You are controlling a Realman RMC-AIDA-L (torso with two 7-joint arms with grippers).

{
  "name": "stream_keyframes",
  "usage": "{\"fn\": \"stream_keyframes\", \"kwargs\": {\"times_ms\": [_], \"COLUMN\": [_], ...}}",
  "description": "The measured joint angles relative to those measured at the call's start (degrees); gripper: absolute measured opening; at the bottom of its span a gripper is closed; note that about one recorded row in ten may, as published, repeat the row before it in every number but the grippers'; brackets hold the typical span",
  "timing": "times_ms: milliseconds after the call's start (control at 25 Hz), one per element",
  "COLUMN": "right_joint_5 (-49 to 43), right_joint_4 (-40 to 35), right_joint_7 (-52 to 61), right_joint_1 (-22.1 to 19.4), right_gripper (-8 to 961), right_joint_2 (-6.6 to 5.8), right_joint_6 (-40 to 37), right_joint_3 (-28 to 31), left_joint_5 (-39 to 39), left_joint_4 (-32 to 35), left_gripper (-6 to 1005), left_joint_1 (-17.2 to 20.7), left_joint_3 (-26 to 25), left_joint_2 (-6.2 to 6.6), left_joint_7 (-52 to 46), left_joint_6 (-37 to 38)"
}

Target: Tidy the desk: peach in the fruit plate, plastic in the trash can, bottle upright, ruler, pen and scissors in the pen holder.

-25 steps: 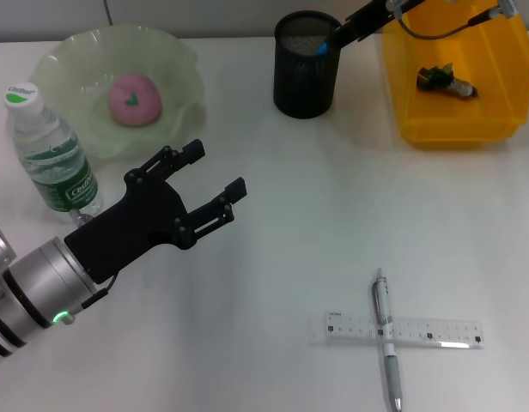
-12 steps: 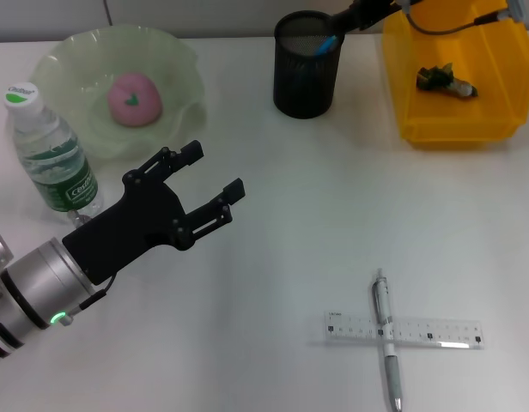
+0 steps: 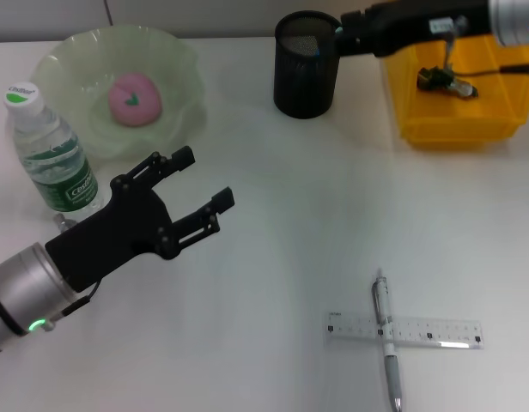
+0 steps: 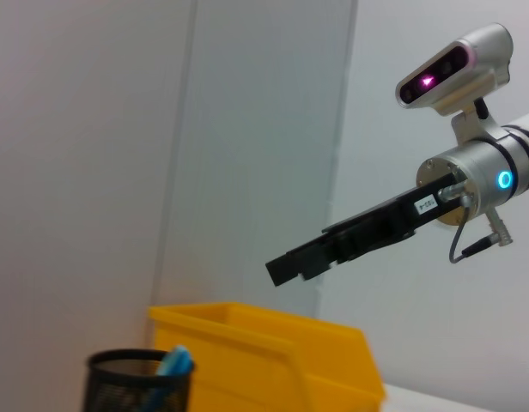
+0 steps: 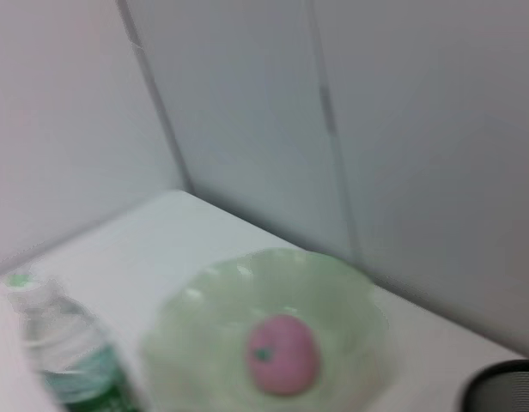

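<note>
The pink peach (image 3: pixel 134 98) lies in the green fruit plate (image 3: pixel 174 64); it also shows in the right wrist view as peach (image 5: pixel 284 354) in plate (image 5: pixel 346 296). The bottle (image 3: pixel 50 150) stands upright at the left. Pen (image 3: pixel 387 343) and clear ruler (image 3: pixel 428 331) lie crossed near the front right. A blue handle (image 4: pixel 175 361), probably the scissors, sticks out of the black mesh pen holder (image 3: pixel 306 73). My left gripper (image 3: pixel 204 178) hovers open and empty right of the bottle. My right gripper (image 3: pixel 349 21) hangs just past the holder's right rim.
The yellow trash bin (image 3: pixel 496 103) stands at the back right with a crumpled piece of plastic (image 3: pixel 445 80) inside. A wall rises close behind the desk. White tabletop stretches between my left gripper and the pen.
My right gripper has risen out of the pen holder and pulled back to the right, leaving the blue-handled thing inside. My left arm has slid slightly left and toward the front.
</note>
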Motion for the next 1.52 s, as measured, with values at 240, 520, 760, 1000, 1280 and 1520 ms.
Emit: {"fn": "stream_keyframes", "kwargs": {"times_ms": [240, 520, 760, 1000, 1280, 1520], "right_joint_5": [6.24, 5.37, -0.56, -8.29, -11.0, -16.6], "right_joint_4": [-0.13, -0.21, -1.08, -4.11, -6.19, -9.94], "right_joint_7": [-4.68, -7.45, -7.69, -6.35, -0.5, 4.57], "right_joint_1": [-5.72, -6.98, -4.69, -2.75, -0.88, -0.48], "right_gripper": [574, 574, 574, 590, 613, 685], "right_joint_2": [-1.36, -2.2, -1.93, 0.92, 1.04, 1.16], "right_joint_6": [-12.5, -24.45, -30.74, -30.35, -25.67, -21.52], "right_joint_3": [0.3, -0.02, -1.21, -6.89, -21.71, -32.39], "left_joint_5": [0.01, 0.01, 0.14, 3.69, 7.67, 7.76], "left_joint_4": [7.71, 14.1, 16.22, 17.03, 18.09, 18.12], "left_gripper": [811, 811, 811, 811, 811, 811], "left_joint_1": [0.92, 1.98, 2.25, 1.68, 0.45, -0.3], "left_joint_3": [8.84, 17.52, 23.1, 25.24, 25.09, 24.88], "left_joint_2": [0.16, 0.75, 2.21, 3.09, 2.71, 2.59], "left_joint_7": [-6.92, -10.19, -12.31, -13.15, -13.06, -13.34], "left_joint_6": [0.74, 0.43, 2.69, 4.05, 2.61, 1.5]}}
